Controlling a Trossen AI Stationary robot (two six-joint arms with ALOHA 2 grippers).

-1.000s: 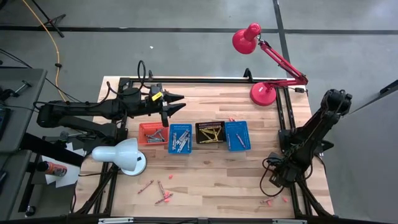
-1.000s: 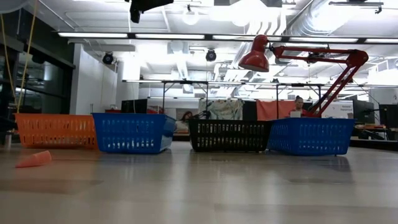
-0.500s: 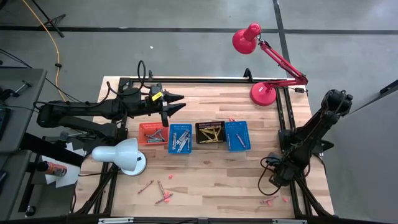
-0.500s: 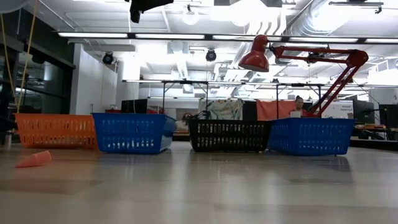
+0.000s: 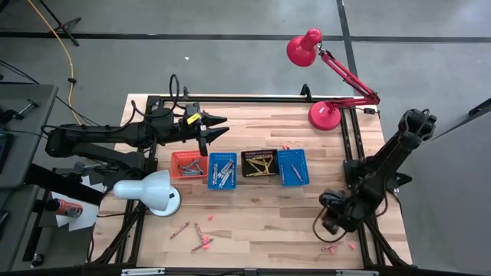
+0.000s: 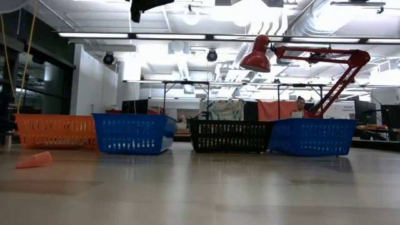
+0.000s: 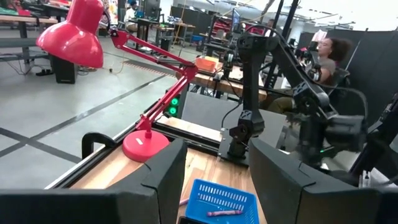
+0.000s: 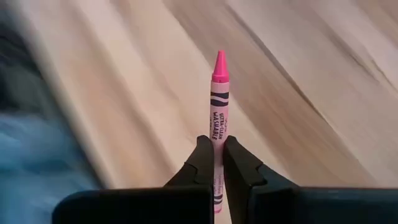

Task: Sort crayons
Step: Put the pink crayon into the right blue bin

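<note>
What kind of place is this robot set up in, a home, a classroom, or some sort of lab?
Most likely a robotics lab or workshop. The low view shows exposed ducts and pipes under an open ceiling, the left wrist view shows a person seated among workbenches and equipment, and the wooden table stands on a bare concrete floor.

We see four small rectangular mesh baskets in a row across the middle of the wooden table (image 5: 261,207): the orange basket (image 5: 189,164) leftmost, then a blue basket (image 5: 222,170), the black basket (image 5: 259,162), and a second blue basket (image 5: 292,167). Crayons lie in them. A white desk lamp (image 5: 151,192) stands left of the row, a red desk lamp (image 5: 324,115) behind it. Loose crayon sticks (image 5: 196,232) lie on the table in front.
</note>
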